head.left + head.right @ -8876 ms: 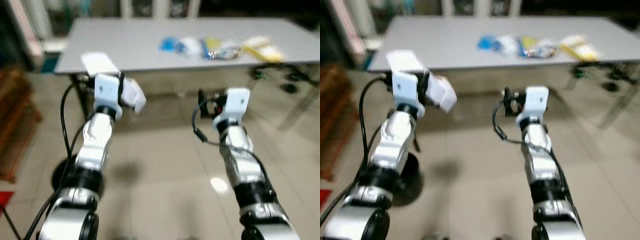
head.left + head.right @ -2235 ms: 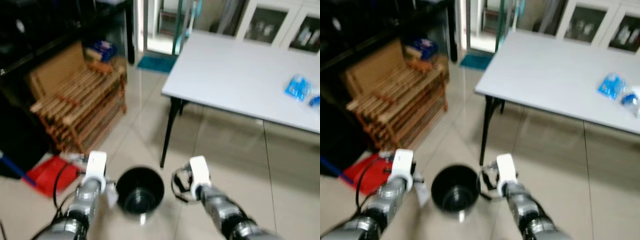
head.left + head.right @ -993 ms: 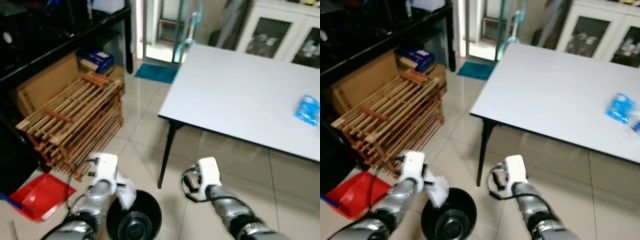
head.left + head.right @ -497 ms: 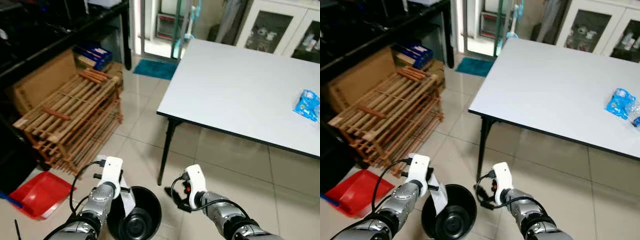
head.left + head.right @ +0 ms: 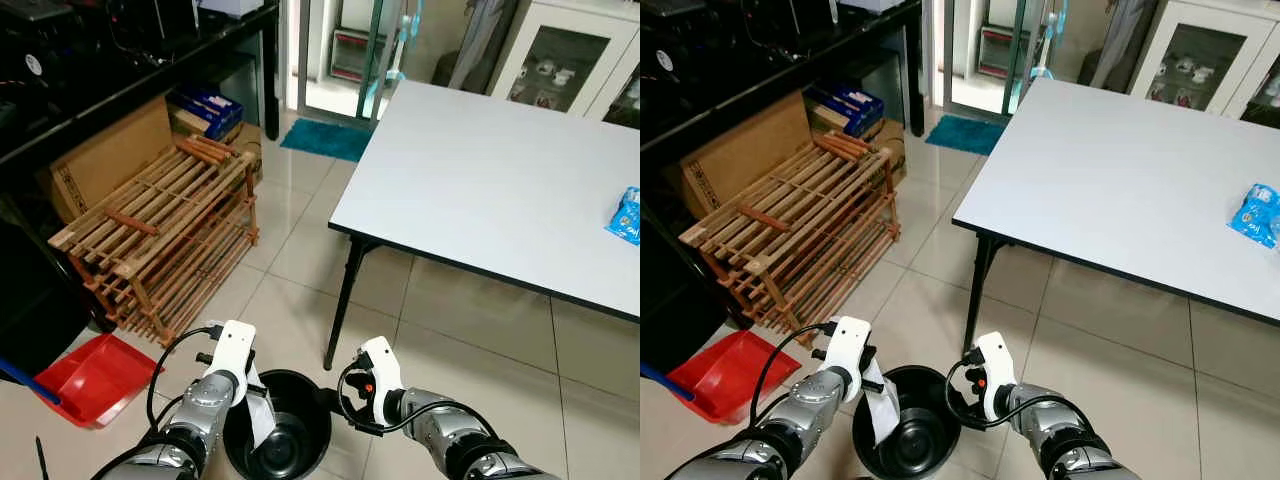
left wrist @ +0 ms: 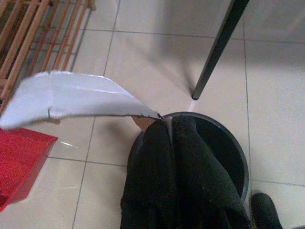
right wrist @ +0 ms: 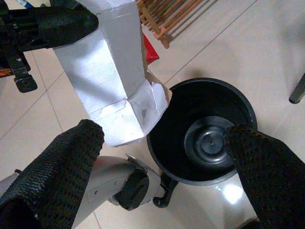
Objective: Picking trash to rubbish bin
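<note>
Over the black bin [image 5: 278, 440], left hand [image 6: 169, 136] clamping white card [image 6: 71, 98]; right hand [image 7: 162, 157] wide; table leg [image 5: 343, 312] beside.

The blue packet [image 5: 628, 216] on the table [image 5: 500, 190] is cut off by the frame edge.

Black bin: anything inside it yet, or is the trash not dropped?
The black bin shows a bare dark bottom with a round raised centre. The white flattened carton hangs over its rim, pinched in the left hand. The near inner wall is hidden from view.
</note>
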